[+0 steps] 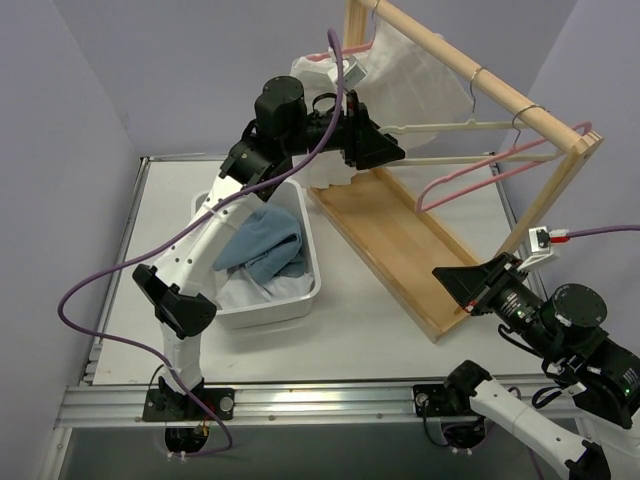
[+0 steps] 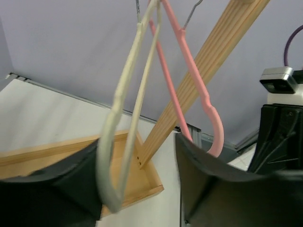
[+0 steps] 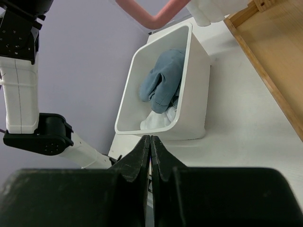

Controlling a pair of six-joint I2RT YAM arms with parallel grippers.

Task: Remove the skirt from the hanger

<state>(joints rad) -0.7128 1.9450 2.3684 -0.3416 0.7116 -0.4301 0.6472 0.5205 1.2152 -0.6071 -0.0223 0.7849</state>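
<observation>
**Left gripper.** The left gripper (image 1: 385,150) is raised at the far end of the wooden rack (image 1: 390,240). In the left wrist view its jaws stand apart, at a medium gap. The looped end of the cream hanger (image 2: 113,118) hangs between the fingers (image 2: 52,189), close to the left one. I see no clamp on it. The pink hanger (image 2: 189,61) hangs just beside the right finger.

**Right gripper.** The right gripper (image 1: 447,278) is high over the table (image 1: 370,320), near the rack's near corner. In the right wrist view its fingers (image 3: 142,156) are pressed together with nothing between them.

**Skirt.** The white skirt (image 1: 405,70) is up at the rack's far end, bunched behind and around the left gripper, with some fabric showing below it. The cream hanger (image 1: 450,127) extends from that spot crosswise under the top rail. I cannot tell whether the skirt is still attached to the hanger, because the arm covers the join.

**Other items.**
- The pink hanger (image 1: 455,178) hangs bare further along the rail.
- The white bin (image 1: 312,250) sits on the table left of the rack.
- The bin holds a blue cloth (image 1: 265,245) lying on a white cloth (image 1: 240,295).
</observation>
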